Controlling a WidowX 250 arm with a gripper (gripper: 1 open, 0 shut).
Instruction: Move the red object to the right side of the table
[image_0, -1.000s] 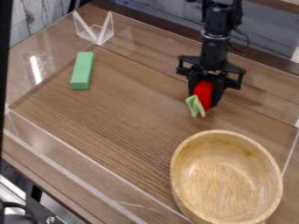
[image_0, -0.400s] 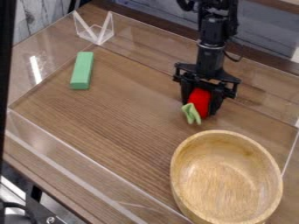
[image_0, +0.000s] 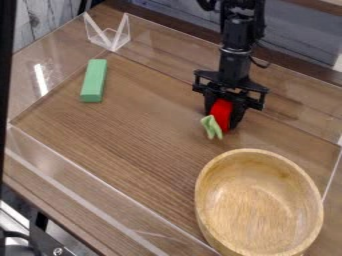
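Hand closes around the red toy, gripping its rounded body so the green leafy end points outward, probably for a secure hold. Toy and fingers sit low over the tabletop, beyond the wooden bowl, perhaps to bypass its rim.

Red toy with green end, brown wood-grain table

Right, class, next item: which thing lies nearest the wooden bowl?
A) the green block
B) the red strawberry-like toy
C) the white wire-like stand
B: the red toy, at the jaws, is just beyond the bowl's far rim, while the green block and white stand are well away.
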